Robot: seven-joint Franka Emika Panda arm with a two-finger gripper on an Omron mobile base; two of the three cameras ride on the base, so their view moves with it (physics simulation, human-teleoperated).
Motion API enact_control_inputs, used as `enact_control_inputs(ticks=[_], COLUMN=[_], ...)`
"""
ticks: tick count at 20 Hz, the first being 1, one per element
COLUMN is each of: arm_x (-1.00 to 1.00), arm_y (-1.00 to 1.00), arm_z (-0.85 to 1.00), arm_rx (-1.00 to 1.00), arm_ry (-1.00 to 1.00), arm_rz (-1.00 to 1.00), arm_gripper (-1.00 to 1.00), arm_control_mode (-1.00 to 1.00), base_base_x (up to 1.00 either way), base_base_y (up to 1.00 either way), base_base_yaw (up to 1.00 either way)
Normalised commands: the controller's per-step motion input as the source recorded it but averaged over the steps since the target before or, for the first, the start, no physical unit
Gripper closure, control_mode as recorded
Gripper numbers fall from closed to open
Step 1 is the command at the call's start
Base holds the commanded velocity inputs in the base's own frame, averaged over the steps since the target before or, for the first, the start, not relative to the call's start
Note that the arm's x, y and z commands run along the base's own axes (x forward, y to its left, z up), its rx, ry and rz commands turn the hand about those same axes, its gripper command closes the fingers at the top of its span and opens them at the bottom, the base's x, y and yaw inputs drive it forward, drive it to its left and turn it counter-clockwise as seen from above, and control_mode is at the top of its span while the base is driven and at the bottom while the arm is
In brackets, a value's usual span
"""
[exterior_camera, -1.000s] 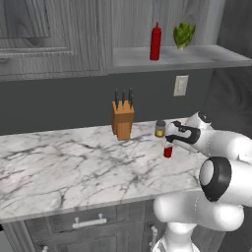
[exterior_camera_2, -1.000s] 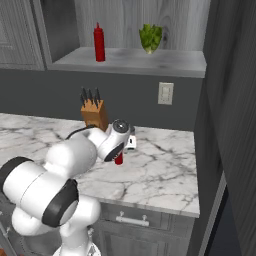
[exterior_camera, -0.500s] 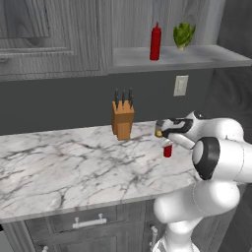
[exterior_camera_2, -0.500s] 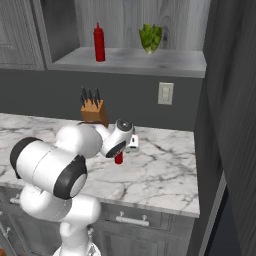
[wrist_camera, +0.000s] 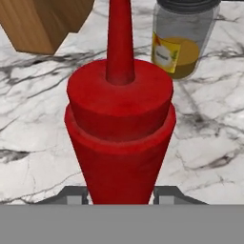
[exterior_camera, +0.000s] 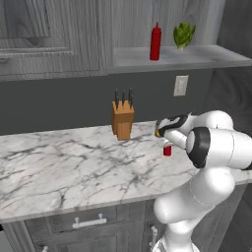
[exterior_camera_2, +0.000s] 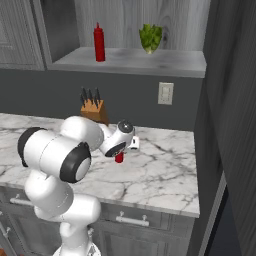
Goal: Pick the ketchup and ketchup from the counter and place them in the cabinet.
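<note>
Hand view puts the ketchup bottle [wrist_camera: 119, 143] square in the middle of the frame, its tapered nozzle running off the top edge and its stepped red shoulder flaring wide below. My end effector [wrist_camera: 119, 194] has just drawn in from wide to narrow around it: both grey fingertips [wrist_camera: 76, 194] sit tight against the bottle's sides at the bottom of the frame, so I judge the grip made. The bottle's foot shows just below my wrist, low over the white marble table [exterior_camera: 59, 167] at centre right of the left base view, so the lift has only just begun.

The other ketchup bottle [exterior_camera: 155, 42] already stands upright on the cabinet's [exterior_camera: 54, 34] pale grey shelf board, upper centre of that frame, just beside a leafy green vegetable [exterior_camera: 183, 35]. One is done, then; this is the second.

The plastic looks smooth and matte, with a conical body. Behind it, upper right of the hand view, is a clear glass jar [wrist_camera: 183, 45] of yellow-brown paste with a dark lid; upper left, the wooden knife block [wrist_camera: 43, 24], plain-grained and angular. The marble is glossy, grey-veined.
</note>
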Motion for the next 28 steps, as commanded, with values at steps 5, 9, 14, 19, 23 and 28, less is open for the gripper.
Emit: enact_control_inputs(ticks=[5,9,14,19,23,28], arm_x=[0.04,-0.16,-0.27,-0.06,0.0,-0.18], arm_y=[0.0,0.0,0.0,0.0,0.0,0.0], arm_z=[-0.05,0.22,0.53,0.67,0.69,0.65], arm_rx=[0.01,0.0,0.03,0.02,0.01,0.0], arm_ry=[0.0,-0.05,-0.06,-0.02,0.0,-0.02], arm_rz=[0.0,0.01,0.01,0.0,0.0,0.0], arm_gripper=[1.0,1.0,1.0,1.0,1.0,1.0], arm_control_mode=[-1.0,-1.0,-1.0,-1.0,-1.0,-1.0], base_base_x=[0.0,0.0,0.0,0.0,0.0,0.0], base_base_y=[0.0,0.0,0.0,0.0,0.0,0.0], base_base_yaw=[0.0,0.0,0.0,0.0,0.0,0.0])
